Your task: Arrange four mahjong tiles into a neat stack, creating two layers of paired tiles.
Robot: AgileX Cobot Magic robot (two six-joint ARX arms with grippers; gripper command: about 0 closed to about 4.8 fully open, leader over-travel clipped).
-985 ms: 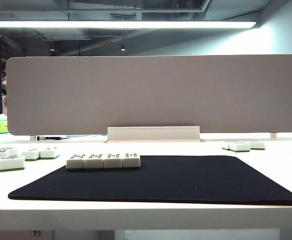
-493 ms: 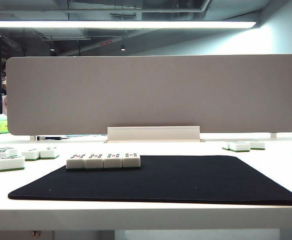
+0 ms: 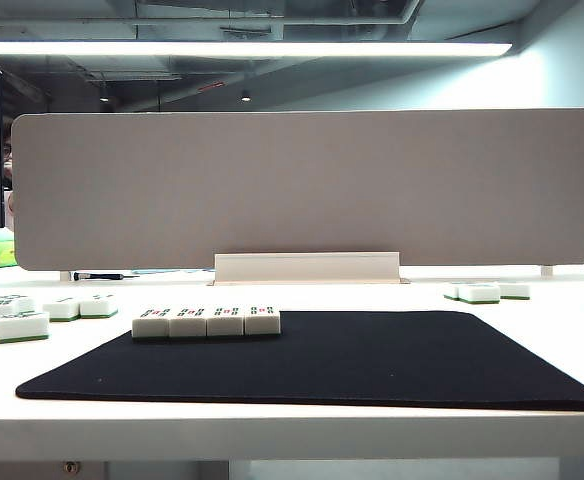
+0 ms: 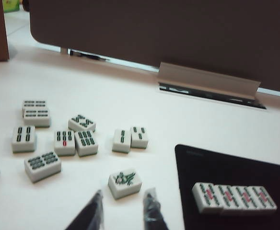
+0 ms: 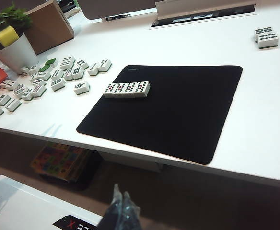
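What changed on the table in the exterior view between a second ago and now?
Nothing visibly changed. The four white mahjong tiles with green bases lie in the same single row at the black mat's far left corner, unstacked. The loose tiles off the mat have not shifted. Neither gripper shows in that view; the left gripper hangs with jaws apart, the right gripper with fingertips together, both empty.

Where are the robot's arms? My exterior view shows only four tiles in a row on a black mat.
Observer: The left end effector hangs well above the white table, out of your view. Its fingers are apart and empty.
Operator: And the other one?
Observer: The right end effector is out in front of the table's near edge, fingers together, holding nothing.
Operator: Any tiles I'm missing?
Observer: Yes, a bigger scatter of loose tiles lies beside a potted plant, past the left edge of your view.
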